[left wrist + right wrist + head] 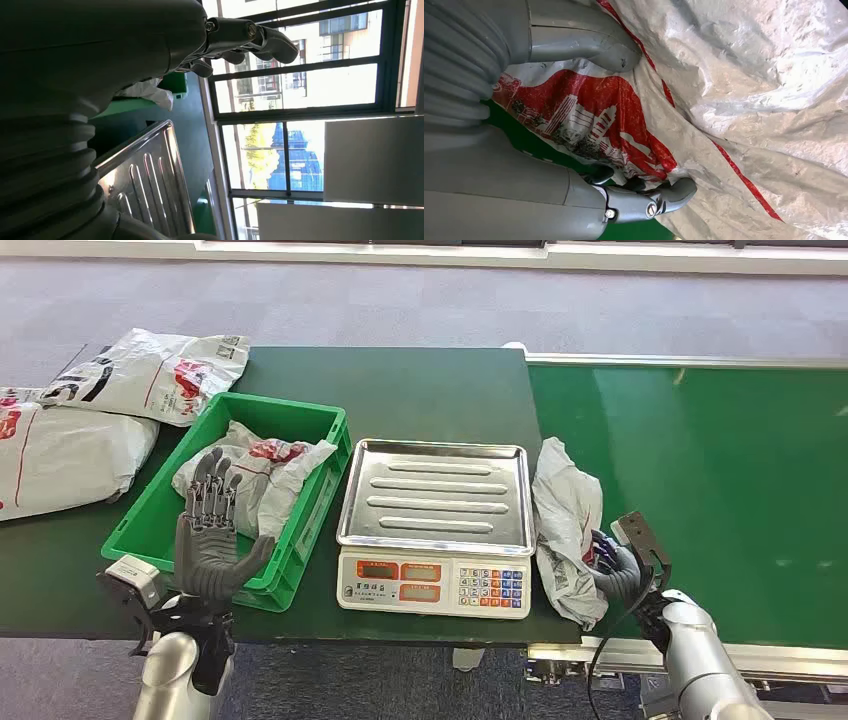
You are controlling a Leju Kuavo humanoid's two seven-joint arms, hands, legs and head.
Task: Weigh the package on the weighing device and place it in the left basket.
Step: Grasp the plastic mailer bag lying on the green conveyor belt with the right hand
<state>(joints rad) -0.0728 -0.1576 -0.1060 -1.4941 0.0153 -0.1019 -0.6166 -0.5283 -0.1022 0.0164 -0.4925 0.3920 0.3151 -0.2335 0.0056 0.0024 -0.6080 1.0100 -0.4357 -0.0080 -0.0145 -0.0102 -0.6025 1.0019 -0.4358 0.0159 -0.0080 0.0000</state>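
Right hand (574, 165) pinches package (734, 100) — red print visible wrist-side.

This looks like a parcel-sorting station set up indoors, a logistics test floor rather than a home or shop. A green conveyor belt (700, 480) runs off beyond the right hand (618, 568), edged with a metal rail. Between the two hands sits an electronic price scale (436, 528) with a steel tray and keypad. Just ahead of the left hand (208, 540) is a green plastic crate (300, 530) holding a courier bag (262, 472), and more white mailing bags (150, 370) lie further off. Grey carpet (400, 300) covers the floor, and tall windows (300, 100) face neighbouring buildings.
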